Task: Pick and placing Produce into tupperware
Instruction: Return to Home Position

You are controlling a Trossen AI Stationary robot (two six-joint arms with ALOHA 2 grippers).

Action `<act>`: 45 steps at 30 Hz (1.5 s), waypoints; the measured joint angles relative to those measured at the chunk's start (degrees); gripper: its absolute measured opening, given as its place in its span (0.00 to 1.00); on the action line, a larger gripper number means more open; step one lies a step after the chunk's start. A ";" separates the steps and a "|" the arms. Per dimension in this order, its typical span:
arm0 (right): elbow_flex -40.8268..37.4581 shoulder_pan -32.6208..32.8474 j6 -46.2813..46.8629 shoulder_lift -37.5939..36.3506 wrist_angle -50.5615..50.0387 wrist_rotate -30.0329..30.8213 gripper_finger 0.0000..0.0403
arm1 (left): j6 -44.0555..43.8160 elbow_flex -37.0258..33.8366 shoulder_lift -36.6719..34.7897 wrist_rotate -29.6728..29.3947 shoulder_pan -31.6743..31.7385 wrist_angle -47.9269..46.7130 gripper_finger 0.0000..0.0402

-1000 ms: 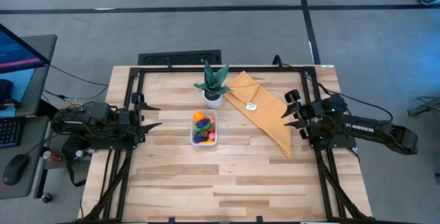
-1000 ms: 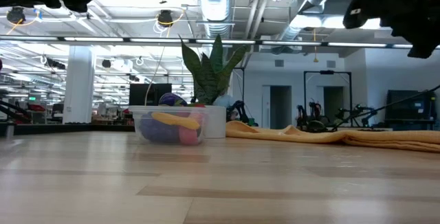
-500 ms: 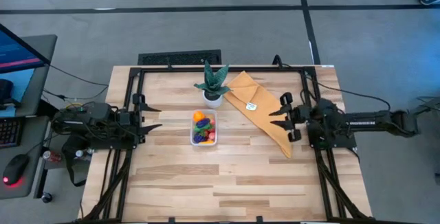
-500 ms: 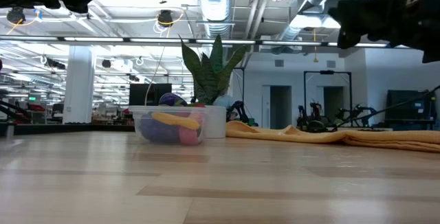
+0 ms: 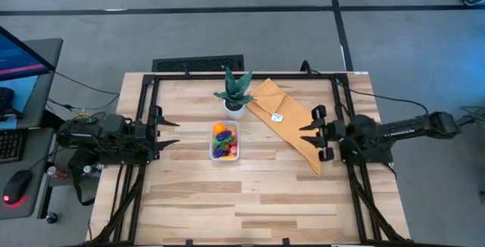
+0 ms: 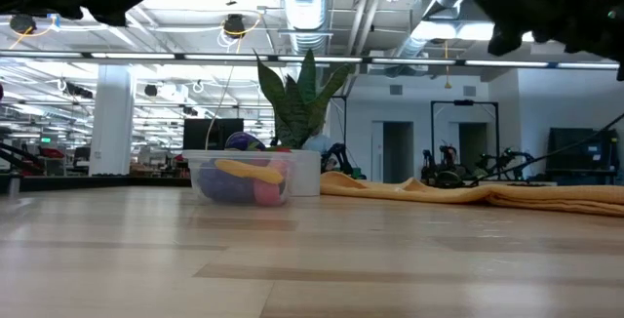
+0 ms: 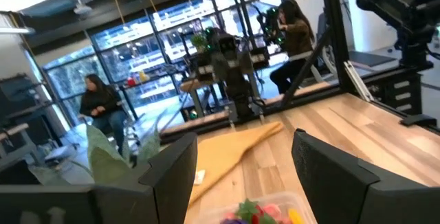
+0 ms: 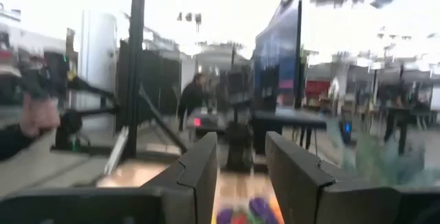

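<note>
Midway across the worktop (image 5: 250, 201) the tupperware (image 5: 211, 148) holds the produce (image 5: 222, 144), just beside a plant (image 5: 233, 89). Left fingers (image 5: 168, 123), at the left edge, and right fingers (image 5: 309, 128), above the cloth (image 5: 288, 122), are both spread apart and grip nothing.

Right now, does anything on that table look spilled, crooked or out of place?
Nothing has spilled: the produce sits inside the tupperware and the plant stands upright. Only the mustard cloth looks untidy, lying rumpled and slanted, partly beneath the right gripper, which hangs open.
</note>
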 joint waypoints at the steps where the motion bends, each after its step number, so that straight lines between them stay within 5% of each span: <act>1: 0.00 0.00 0.01 -1.73 -0.63 -0.02 0.29 | -0.39 0.00 0.00 0.11 0.00 -0.58 0.57; 11: 0.03 5.76 -2.33 -19.46 -14.01 0.60 0.29 | -1.77 0.00 0.00 0.20 0.00 -1.92 0.57; 21: 1.94 10.58 -2.33 -32.86 -32.85 7.49 0.29 | -1.30 0.00 0.00 0.15 0.00 0.25 0.57; 30: 2.01 10.88 -2.48 -34.33 -37.91 10.56 0.29 | 3.72 0.00 0.00 -0.05 0.04 10.95 0.57; 36: 2.01 10.85 -1.61 -34.30 -43.93 0.14 0.29 | 3.51 0.00 0.00 1.31 0.04 7.90 0.57; 45: 2.01 10.73 1.59 -34.30 -49.07 -0.85 0.29 | 3.16 0.00 -0.02 3.18 0.04 7.10 0.57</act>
